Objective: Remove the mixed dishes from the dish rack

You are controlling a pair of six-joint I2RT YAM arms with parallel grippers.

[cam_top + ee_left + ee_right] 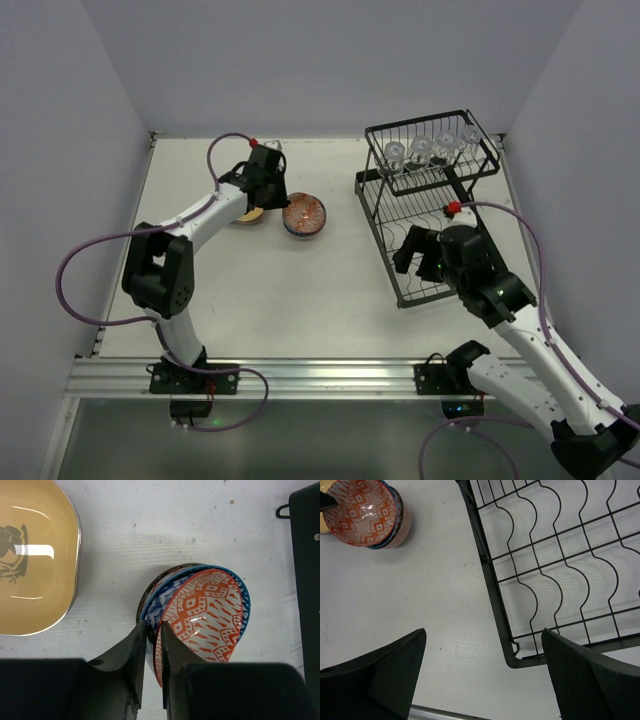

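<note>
A red-orange patterned bowl [205,615] leans tilted inside a blue bowl [155,600], on a stack on the table [303,215]. My left gripper [152,625] is closed narrowly over their near rims, one finger outside the blue wall and one inside the red bowl. A yellow plate [30,560] lies flat beside the stack. The black dish rack [430,215] stands on the right with several clear glasses [420,150] in its upper shelf. My right gripper [484,635] hangs wide open over the near-left corner of the rack's wavy lower tray [555,565], holding nothing.
The stacked bowls [365,515] show at the top left of the right wrist view, apart from the rack frame [487,575]. A metal rail [300,375] runs along the table's near edge. Walls close in the back and both sides.
</note>
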